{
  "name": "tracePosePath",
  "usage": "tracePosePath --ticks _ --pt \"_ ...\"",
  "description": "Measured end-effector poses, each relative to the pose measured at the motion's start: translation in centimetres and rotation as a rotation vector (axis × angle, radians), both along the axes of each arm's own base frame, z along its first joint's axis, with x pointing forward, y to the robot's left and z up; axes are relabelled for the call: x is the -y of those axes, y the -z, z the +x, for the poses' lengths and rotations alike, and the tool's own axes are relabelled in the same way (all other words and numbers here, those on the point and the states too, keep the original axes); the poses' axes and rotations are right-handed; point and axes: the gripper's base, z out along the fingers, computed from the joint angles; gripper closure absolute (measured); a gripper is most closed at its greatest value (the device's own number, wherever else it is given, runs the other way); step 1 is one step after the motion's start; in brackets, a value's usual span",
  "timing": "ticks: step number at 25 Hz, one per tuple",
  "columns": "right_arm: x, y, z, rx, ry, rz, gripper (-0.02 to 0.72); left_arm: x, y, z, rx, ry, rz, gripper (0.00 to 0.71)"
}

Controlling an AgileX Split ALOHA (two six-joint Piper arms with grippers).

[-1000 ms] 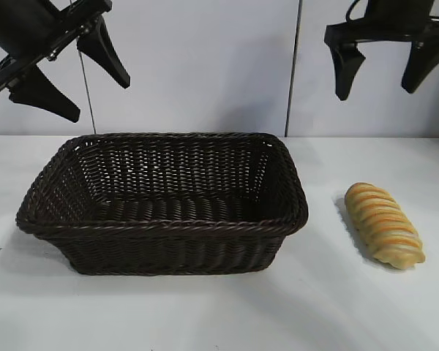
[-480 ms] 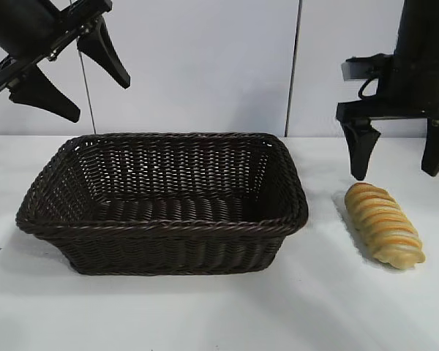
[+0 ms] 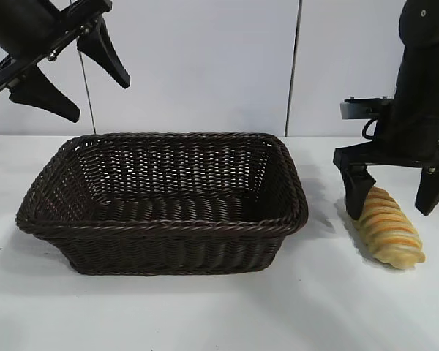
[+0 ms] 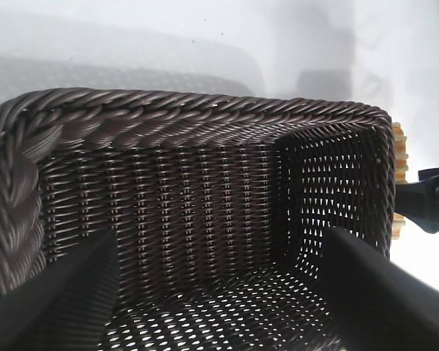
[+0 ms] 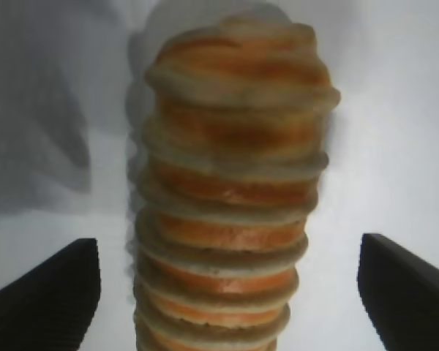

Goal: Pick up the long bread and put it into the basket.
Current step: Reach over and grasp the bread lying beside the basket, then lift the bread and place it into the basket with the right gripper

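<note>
Bread (image 3: pixel 386 232) lay on table (image 3: pixel 205 314) right of basket (image 3: pixel 161 219), basket held nothing, right gripper (image 3: pixel 395 196) spread wide astride loaf, left gripper (image 3: pixel 66 73) released, high at far left.

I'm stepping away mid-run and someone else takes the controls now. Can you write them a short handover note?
Right gripper: fingers open, pointing down, straddling the long golden-tan ridged bread, not closed on it.
Left gripper: open, idle, raised above the left end of the basket.
Bread lies on the white table, right of the dark brown woven wicker basket, which holds nothing visible.
Done: approach to the bread.
Left: close, lift, carry over the rim, release inside the basket.
</note>
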Motion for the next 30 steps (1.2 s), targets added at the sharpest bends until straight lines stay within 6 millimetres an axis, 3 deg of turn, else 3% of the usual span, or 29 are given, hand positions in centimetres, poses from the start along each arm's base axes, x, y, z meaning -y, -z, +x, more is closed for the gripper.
tracePosePath --ticks 3,9,15,18,23,30 --pt "0.0 0.7 0.0 -0.018 0.004 -0.001 0.035 0.0 0.0 0.0 -0.002 0.001 0.000 0.160" --pt "0.0 0.9 -0.1 -0.024 0.020 0.000 0.266 0.0 0.0 -0.1 -0.006 0.005 0.000 0.160" --pt "0.0 0.9 -0.2 -0.039 0.021 -0.002 0.424 0.0 0.0 -0.1 -0.012 0.009 -0.001 0.160" --pt "0.0 0.6 -0.4 -0.050 0.021 -0.003 0.458 0.0 0.0 -0.1 -0.014 0.010 -0.001 0.160" --pt "0.1 -2.1 -0.6 -0.034 0.022 -0.002 0.470 0.0 0.0 -0.2 -0.016 0.012 -0.001 0.160" --pt "0.0 -7.6 0.0 0.001 0.024 0.003 0.472 0.1 0.1 -0.2 -0.021 0.015 -0.001 0.160"
